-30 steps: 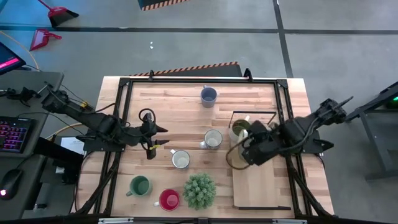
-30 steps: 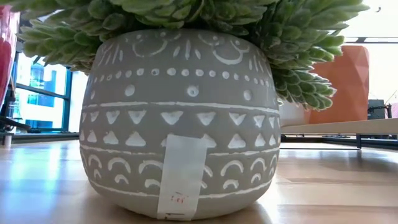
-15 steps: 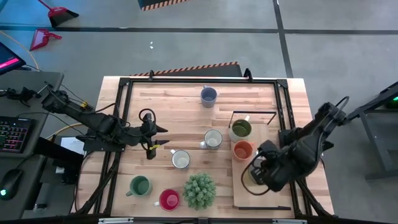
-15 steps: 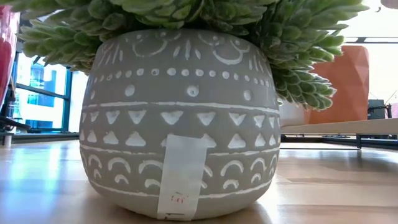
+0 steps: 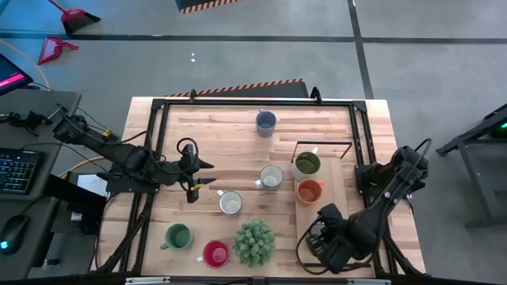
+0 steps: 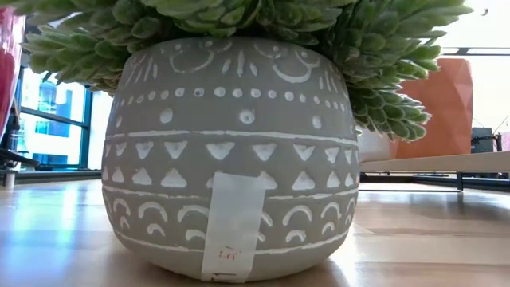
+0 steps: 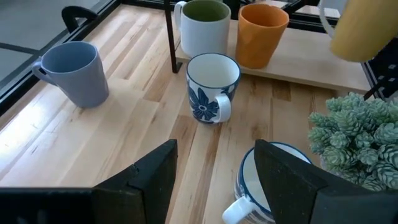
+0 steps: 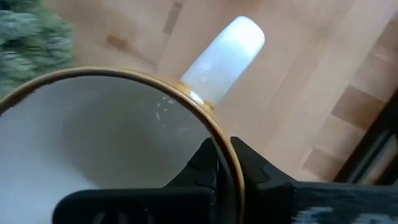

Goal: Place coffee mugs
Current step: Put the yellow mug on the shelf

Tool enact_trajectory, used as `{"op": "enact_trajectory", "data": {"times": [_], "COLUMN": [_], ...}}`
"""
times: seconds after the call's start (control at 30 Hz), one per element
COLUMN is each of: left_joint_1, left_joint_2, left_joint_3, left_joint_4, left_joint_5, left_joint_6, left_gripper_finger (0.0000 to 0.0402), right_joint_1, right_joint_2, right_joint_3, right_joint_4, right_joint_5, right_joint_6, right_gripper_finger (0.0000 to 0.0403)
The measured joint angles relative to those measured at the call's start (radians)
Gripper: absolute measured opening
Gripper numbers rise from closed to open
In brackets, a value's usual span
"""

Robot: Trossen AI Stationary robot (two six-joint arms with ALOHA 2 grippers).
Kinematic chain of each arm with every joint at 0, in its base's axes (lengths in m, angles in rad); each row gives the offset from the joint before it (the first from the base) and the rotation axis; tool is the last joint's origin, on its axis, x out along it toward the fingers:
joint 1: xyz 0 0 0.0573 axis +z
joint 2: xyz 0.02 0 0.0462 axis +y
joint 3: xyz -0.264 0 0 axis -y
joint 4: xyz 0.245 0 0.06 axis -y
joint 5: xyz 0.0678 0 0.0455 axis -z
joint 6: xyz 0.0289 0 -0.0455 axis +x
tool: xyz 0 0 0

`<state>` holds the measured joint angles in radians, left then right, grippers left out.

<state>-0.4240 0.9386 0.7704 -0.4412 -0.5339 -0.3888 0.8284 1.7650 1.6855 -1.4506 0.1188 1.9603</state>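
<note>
Right gripper [image 8: 222, 163], fingers [image 8: 202, 163] pinched tight on the gold-edged rim of a yellow mug [image 8: 106, 137], one finger inside the wall and one outside, white handle pointing away over the wood. From above, same gripper [image 5: 323, 241] low over the near end of the raised wooden tray [image 5: 342, 207] at the right of the counter [image 5: 230, 138], dark arm bent back toward the right edge, held mug mostly hidden beneath the wrist. Farther along that tray, orange mug [image 5: 309, 191] and olive green mug [image 5: 306, 165] side by side, near each other, inside a thin black frame. Left gripper [image 5: 195, 176] hovering over the left-centre of the counter, fingers [image 7: 152, 180] spread wide with nothing between them. Just ahead of those fingers, a white mug with blue rim [image 7: 273, 180], and beyond it a white mug with a blue flower print [image 7: 212, 87]. Blue-grey mug [image 5: 265, 121] alone near the far edge. Green mug [image 5: 178, 237] and red mug [image 5: 215, 254] at the near edge, left of the spiky green plant [image 5: 254, 241]. At counter height, the plant's patterned grey pot [image 6: 231, 151] filling the view, orange mug [image 6: 443, 108] showing behind it at right.
</note>
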Motion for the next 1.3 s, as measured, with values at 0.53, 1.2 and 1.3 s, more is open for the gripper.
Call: {"op": "enact_trajectory", "data": {"times": [0.53,1.2,1.3], "left_joint_1": [0.0,0.0,0.0], "left_joint_2": [0.0,0.0,0.0], "left_joint_3": [0.0,0.0,0.0], "left_joint_4": [0.0,-0.001,-0.002], "left_joint_5": [0.0,0.0,0.0], "left_joint_6": [-0.001,0.025,0.025], "left_gripper_finger": [0.0201,0.0201,0.0201], "right_joint_1": [-0.004,-0.003,-0.004], "right_joint_2": [0.061,0.123,0.122], "right_joint_3": [0.0,0.0,0.0], "right_joint_4": [0.046,0.056,0.044], "right_joint_5": [-0.083,-0.045,-0.045], "right_joint_6": [0.06,0.058,0.056], "right_gripper_finger": [0.0,0.0014,0.0033]}}
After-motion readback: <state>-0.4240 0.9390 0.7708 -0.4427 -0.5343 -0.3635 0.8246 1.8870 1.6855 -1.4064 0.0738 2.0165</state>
